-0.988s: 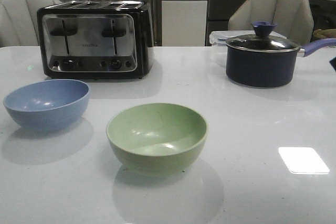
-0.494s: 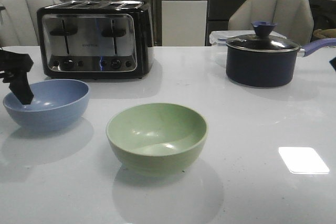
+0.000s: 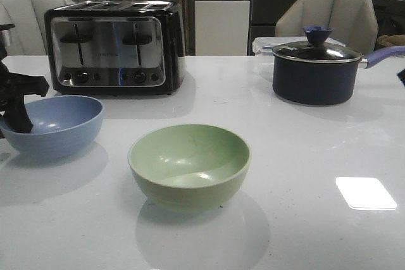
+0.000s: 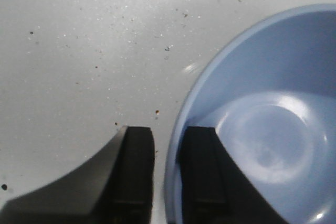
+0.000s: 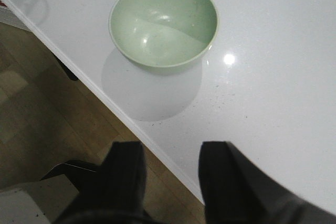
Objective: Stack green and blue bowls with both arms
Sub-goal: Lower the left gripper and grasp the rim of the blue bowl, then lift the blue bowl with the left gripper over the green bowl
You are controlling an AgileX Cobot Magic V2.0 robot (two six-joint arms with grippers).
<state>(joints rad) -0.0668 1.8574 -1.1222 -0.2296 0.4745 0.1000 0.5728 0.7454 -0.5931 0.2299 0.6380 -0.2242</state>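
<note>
The blue bowl (image 3: 60, 124) stands at the table's left, and the green bowl (image 3: 188, 162) stands apart from it in the front middle. My left gripper (image 3: 16, 115) reaches down over the blue bowl's left rim. In the left wrist view one finger (image 4: 202, 166) is inside the blue bowl (image 4: 273, 77) against its wall. The other finger (image 4: 136, 166) is outside, with a thin strip of table showing between it and the rim. My left gripper (image 4: 167, 132) is narrowly open. My right gripper (image 5: 170, 150) hangs open and empty over the table's front edge, a way from the green bowl (image 5: 164, 22).
A black and chrome toaster (image 3: 114, 45) stands behind the blue bowl. A dark navy lidded saucepan (image 3: 313, 71) sits at the back right, with a clear container (image 3: 261, 45) behind it. The table's edge (image 5: 105, 95) and the wooden floor show in the right wrist view.
My left gripper came in from the left and went down over the blue bowl's rim. The blue bowl has shifted slightly left. The green bowl has not moved.
</note>
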